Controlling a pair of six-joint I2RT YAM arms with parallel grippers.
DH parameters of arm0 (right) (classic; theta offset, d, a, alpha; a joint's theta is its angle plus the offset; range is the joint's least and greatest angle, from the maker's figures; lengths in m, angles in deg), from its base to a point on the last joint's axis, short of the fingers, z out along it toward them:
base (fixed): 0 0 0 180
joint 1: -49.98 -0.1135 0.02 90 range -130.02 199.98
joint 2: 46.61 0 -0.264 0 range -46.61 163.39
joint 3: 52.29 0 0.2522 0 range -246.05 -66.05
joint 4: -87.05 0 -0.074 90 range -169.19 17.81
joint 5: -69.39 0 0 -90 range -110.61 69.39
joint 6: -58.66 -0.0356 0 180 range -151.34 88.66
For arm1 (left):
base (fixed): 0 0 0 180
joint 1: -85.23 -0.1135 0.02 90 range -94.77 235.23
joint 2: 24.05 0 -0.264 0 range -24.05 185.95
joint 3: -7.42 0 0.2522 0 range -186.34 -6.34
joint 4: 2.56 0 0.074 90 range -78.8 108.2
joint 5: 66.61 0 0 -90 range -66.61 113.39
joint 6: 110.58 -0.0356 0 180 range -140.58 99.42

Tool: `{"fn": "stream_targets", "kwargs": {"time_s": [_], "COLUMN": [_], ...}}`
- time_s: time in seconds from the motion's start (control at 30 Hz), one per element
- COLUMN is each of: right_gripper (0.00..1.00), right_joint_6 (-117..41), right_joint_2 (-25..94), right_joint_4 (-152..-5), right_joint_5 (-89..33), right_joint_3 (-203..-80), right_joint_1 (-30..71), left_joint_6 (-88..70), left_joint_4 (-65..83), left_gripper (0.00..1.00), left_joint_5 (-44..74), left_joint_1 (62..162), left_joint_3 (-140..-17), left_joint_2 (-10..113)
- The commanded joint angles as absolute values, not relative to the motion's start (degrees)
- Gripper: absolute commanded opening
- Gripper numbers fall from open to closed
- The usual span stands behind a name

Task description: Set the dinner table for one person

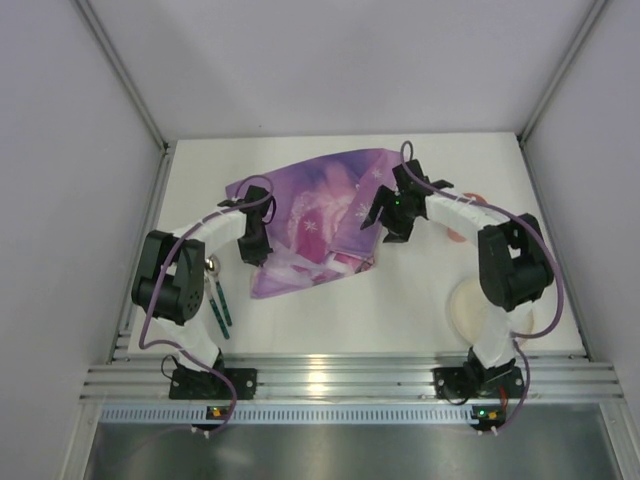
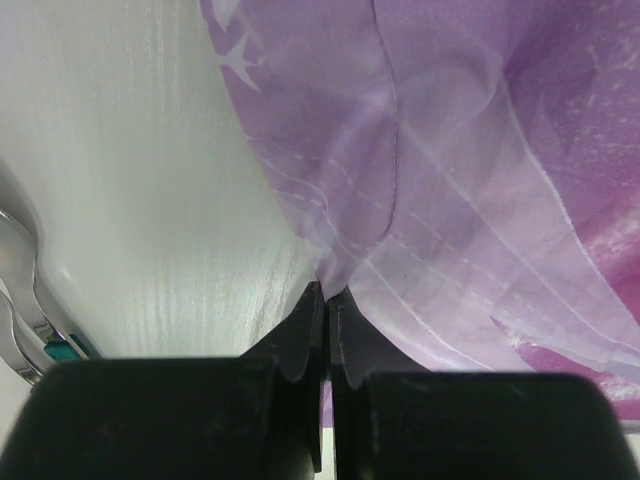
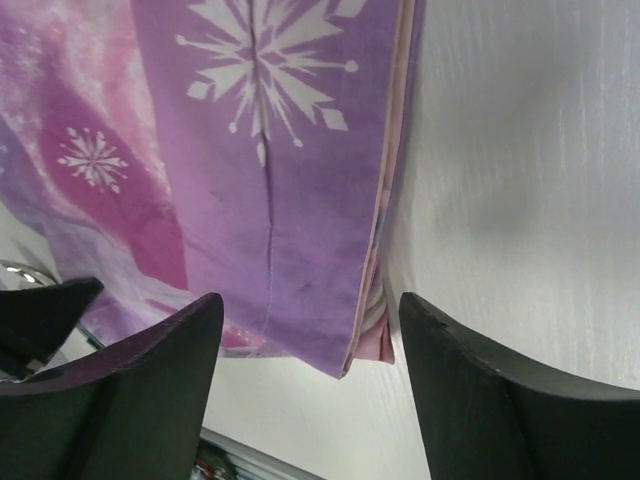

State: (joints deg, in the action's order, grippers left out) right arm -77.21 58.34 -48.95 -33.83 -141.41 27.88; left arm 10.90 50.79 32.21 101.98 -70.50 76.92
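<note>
Two arms: left jaws pinch the purple placemat, right jaws gape astride its edge; cutlery, plate nearby.

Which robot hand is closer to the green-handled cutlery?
Left. The left gripper pinches the purple cloth close beside the cutlery; the right gripper is across the cloth, far from it.

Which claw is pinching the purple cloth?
The left claw: it is shut on the edge of the purple cloth. The right claw is open over it.
</note>
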Motion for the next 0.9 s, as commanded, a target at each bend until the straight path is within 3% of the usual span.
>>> {"fn": "stream_targets", "kwargs": {"time_s": [0.0, 0.23, 0.63, 0.87], "right_gripper": [0.70, 0.55, 0.01, 0.00], "right_joint_6": [-77.7, -77.0, -74.2, -67.9], "right_joint_2": [61.5, 65.6, 64.0, 52.4], "right_joint_4": [-48.5, -48.4, -46.3, -38.8], "right_joint_5": [-32.1, -31.1, -28.4, -23.7], "right_joint_3": [-142.2, -144.3, -148.1, -140.6], "right_joint_1": [26.1, 25.7, 27.5, 35.9], "left_joint_6": [10.2, 9.7, 7.6, 3.7], "left_joint_4": [52.6, 53.1, 53.8, 55.1], "left_gripper": [0.00, 0.00, 0.00, 0.00], "left_joint_5": [32.0, 32.1, 33.2, 35.1], "left_joint_1": [101.8, 101.0, 98.2, 92.3], "left_joint_3": [-71.5, -71.6, -72.3, -75.3], "left_joint_2": [76.2, 75.9, 76.0, 75.6]}}
